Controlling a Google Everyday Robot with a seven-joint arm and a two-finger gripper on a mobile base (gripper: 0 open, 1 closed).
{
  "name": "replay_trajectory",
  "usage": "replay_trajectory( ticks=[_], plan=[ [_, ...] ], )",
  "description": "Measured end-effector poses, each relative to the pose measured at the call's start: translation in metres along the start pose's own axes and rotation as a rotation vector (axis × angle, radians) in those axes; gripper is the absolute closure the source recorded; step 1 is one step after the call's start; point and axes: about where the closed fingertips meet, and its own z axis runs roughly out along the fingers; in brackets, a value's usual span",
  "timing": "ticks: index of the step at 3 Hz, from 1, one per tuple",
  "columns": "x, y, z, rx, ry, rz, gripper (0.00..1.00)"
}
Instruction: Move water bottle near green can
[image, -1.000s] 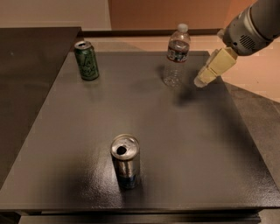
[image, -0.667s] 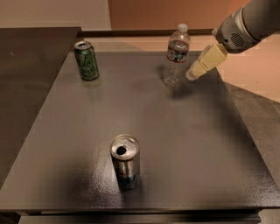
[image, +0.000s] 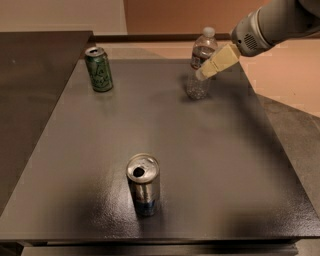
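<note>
The water bottle (image: 196, 85), clear with a white cap and a dark label band, stands upright at the far right of the dark table (image: 215, 150). The green can (image: 99, 69) stands upright at the far left, well apart from the bottle. My gripper (image: 204, 73), pale yellow on a grey arm, reaches in from the upper right. Its tip overlaps the bottle's right side at label height. I cannot tell whether it touches the bottle.
A silver can with a blue base (image: 143, 184) stands open-topped near the table's front middle. A darker surface (image: 30, 90) adjoins the table on the left. The table's right edge borders a tan floor (image: 285, 85).
My gripper has moved left, from beside the bottle to overlapping its right side. The bottle and both cans have not moved.
</note>
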Motion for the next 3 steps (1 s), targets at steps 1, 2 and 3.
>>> replay_trajectory(
  ticks=[1, 2, 3],
  plan=[
    [-0.011, -0.007, 0.013, 0.001, -0.029, 0.025, 0.00],
    [-0.017, -0.009, 0.021, -0.006, -0.043, 0.041, 0.17],
    [-0.021, -0.008, 0.026, -0.026, -0.048, 0.051, 0.41]
  ],
)
